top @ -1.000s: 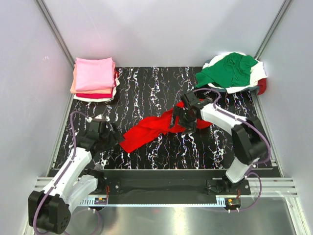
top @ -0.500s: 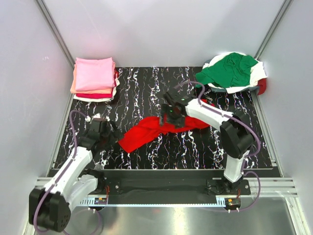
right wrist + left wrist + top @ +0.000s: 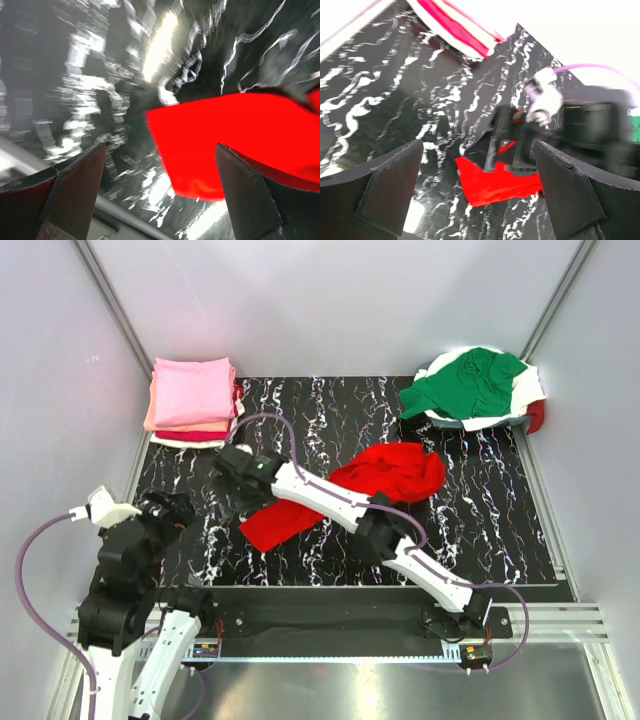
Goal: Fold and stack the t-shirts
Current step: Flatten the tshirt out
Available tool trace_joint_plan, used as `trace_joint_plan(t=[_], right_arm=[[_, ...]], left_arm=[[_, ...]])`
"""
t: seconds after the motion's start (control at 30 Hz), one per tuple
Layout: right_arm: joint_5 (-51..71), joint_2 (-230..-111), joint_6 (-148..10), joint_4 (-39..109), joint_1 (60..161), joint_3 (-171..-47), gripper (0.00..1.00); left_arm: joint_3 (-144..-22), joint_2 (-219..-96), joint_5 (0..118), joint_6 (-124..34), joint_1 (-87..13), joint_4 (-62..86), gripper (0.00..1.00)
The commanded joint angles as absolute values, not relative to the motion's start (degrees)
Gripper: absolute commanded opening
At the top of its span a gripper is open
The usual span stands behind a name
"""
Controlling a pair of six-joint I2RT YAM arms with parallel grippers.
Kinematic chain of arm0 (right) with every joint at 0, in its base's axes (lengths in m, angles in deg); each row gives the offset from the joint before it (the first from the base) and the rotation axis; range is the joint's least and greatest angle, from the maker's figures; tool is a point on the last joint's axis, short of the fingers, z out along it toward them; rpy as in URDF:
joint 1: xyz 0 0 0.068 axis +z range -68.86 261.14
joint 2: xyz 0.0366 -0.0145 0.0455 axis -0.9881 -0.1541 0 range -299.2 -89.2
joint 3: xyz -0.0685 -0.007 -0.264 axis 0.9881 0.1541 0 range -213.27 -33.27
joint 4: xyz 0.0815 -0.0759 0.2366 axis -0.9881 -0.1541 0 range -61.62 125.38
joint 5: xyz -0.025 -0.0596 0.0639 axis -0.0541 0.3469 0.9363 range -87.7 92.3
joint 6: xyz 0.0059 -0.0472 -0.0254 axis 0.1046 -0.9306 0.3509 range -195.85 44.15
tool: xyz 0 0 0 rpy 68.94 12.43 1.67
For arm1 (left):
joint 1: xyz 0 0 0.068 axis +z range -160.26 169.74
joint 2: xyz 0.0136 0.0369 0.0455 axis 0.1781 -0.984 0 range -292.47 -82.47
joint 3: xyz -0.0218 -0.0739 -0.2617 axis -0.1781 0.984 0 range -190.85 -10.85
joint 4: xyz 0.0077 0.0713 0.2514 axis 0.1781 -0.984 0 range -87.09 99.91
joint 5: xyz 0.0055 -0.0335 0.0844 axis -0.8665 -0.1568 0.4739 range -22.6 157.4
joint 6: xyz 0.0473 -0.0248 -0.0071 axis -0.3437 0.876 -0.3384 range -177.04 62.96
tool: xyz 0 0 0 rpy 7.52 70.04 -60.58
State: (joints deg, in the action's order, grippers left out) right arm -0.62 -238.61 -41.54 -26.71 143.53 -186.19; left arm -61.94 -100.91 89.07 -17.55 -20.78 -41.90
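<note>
- While the left gripper and right gripper are gaping, the bright red t-shirt is sprawling mid-desk.
- The basket in the far right corner is holding the green t-shirt.

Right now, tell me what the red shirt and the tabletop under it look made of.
Red shirt: soft matte cloth, perhaps cotton knit; it bunches in loose folds. Tabletop: hard, smooth, black with white marble-like veins, glossy glare spots; laminate or stone, cannot tell.

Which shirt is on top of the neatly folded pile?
The pink t-shirt, lying flat atop the folded stack at the far left. The green t-shirt is crumpled on the far-right heap; the bright red t-shirt sprawls mid-table.
</note>
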Motion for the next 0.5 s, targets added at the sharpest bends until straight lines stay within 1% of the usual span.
trace_joint_plan(t=[0.0, 0.07, 0.1, 0.17, 0.23, 0.33, 0.4, 0.47], right_arm=[[-0.95, -243.37, -41.31, -35.13, 144.24, -189.56, 0.97], [-1.65, -242.92, -41.39, -30.72, 144.42, -184.03, 0.95], [-2.01, -243.88, -41.48, -31.06, 144.68, -184.7, 0.94], [-2.62, -249.14, -42.36, -35.18, 145.29, -191.8, 0.92], [-3.41, -251.7, -42.45, -37.56, 145.82, -193.84, 0.88], [-5.43, -249.44, -42.54, -35.74, 146.35, -188.68, 0.76], [-6.49, -250.3, -43.41, -37.12, 146.53, -189.88, 0.71], [-7.8, -253.81, -44.73, -42.82, 146.53, -193.3, 0.63]], left_arm=[[-62.0, -98.39, 92.81, -20.47, -21.24, -45.64, 0.99], [-61.21, -96.98, 91.22, -20.39, -21.16, -44.76, 0.99], [-61.3, -96.71, 91.13, -20.65, -21.16, -44.76, 0.99], [-61.12, -96.36, 90.86, -20.91, -21.16, -44.32, 0.99], [-61.12, -96.18, 90.77, -21.0, -21.25, -44.23, 0.99], [-60.95, -96.44, 90.6, -21.09, -21.25, -43.97, 0.99], [-60.95, -96.62, 90.69, -21.18, -21.25, -43.97, 0.99], [-60.86, -96.62, 90.6, -21.18, -21.25, -43.97, 0.99]])
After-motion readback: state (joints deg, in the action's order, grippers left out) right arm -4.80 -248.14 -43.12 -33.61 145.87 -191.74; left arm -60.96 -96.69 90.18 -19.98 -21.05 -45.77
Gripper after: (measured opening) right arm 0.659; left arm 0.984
